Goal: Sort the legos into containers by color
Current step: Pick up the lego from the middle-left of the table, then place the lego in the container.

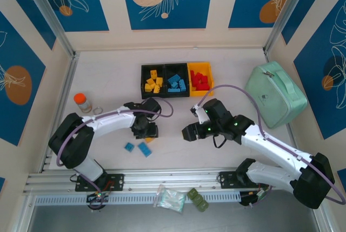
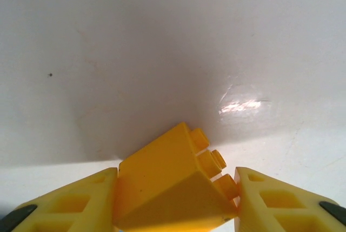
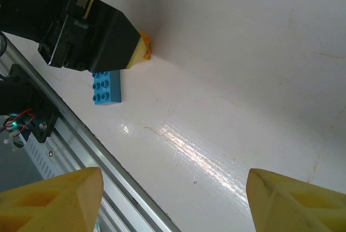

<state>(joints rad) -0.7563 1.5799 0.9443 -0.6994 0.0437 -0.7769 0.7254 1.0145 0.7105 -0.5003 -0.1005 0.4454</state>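
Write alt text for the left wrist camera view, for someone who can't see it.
A yellow lego sits tilted on the white table, between the two yellow fingers of the left gripper, which appear to touch it on both sides. Its studs face the right-hand finger.

Containers [image 1: 165, 65] are ranged at the table's [image 1: 108, 80] far middle, legos [image 1: 175, 82] held in each; jar [image 1: 82, 102] is set to their left, case [image 1: 275, 94] to their right. Two loose legos [image 1: 138, 148] are found nearer the arms, another lego [image 2: 162, 180] pinned in the left gripper [image 2: 177, 191].
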